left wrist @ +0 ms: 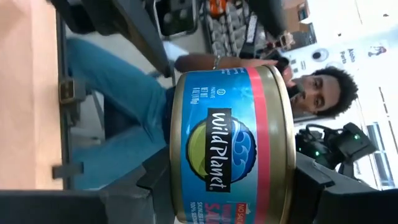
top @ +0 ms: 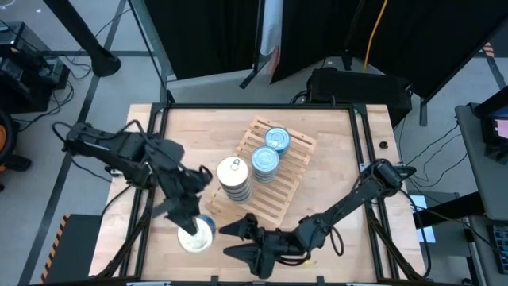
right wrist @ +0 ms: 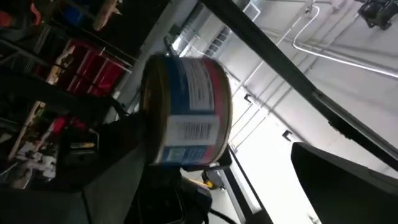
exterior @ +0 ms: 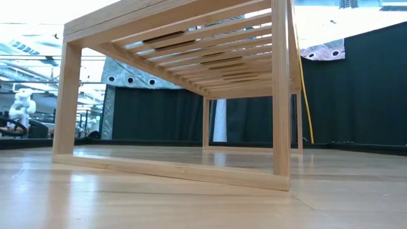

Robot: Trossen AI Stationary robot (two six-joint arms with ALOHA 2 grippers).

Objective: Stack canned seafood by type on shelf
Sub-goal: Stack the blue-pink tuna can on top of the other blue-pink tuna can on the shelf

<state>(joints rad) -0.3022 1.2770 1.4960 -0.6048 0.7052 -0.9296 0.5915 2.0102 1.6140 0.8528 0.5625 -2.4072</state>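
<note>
My left gripper [top: 189, 216] is over the table's near-left part, shut on a flat round tin [top: 196, 237] with a blue "Wild Planet" label [left wrist: 230, 124]. My right gripper [top: 225, 241] is open just right of that tin, fingers pointing left at it. In the right wrist view the tin [right wrist: 186, 112] shows ahead of the spread fingers, untouched by them. The slatted shelf [top: 287, 187] stands mid-table. On it are a stack of white-topped tins [top: 232, 178] and two blue-topped stacks [top: 266, 162] [top: 277, 139]. The low view shows only the shelf's frame [exterior: 280, 127]. My left gripper pinches the tin between its two fingers, one finger [left wrist: 314, 183] against the top end [left wrist: 287, 155] and the other against the bottom end. The fingers come level from the table's far side. The tin sits upright in the hold, lifted clear of the table.
Black rails [top: 361, 135] frame the tabletop. A person in jeans [left wrist: 118, 93] sits beyond the table's near edge. Bare tabletop [top: 190, 131] lies left of the shelf and at the far left.
</note>
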